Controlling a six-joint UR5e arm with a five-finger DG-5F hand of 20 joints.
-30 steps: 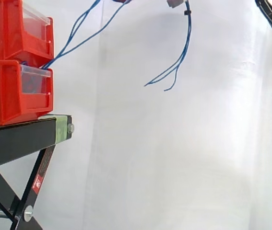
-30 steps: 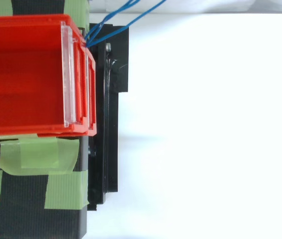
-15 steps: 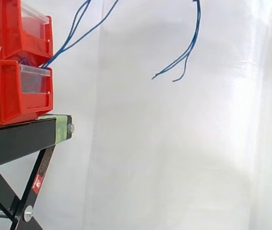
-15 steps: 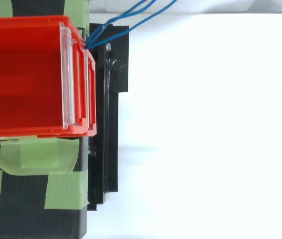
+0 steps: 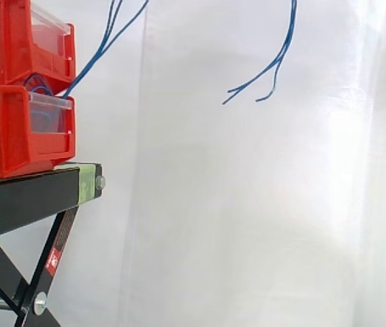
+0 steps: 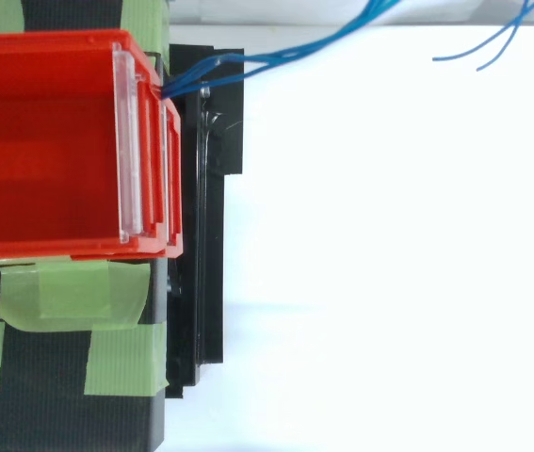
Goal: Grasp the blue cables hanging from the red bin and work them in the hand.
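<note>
Hand: whether it is open or closed cannot be told. Blue cables (image 5: pixel 290 30): thin strands that leave the front of the lower red bin (image 5: pixel 9 129), climb steeply rightward past the upper red bin (image 5: pixel 9 41) and run out at the top edge in the side view; farther right their loose ends come down from that edge and splay apart in mid-air before the white curtain (image 5: pixel 247 204), touching nothing. Bins: stacked one on the other, each with a clear front pane, standing on the black stand (image 5: pixel 22 197), whose top carries strips of green tape (image 6: pixel 69 292).
</note>
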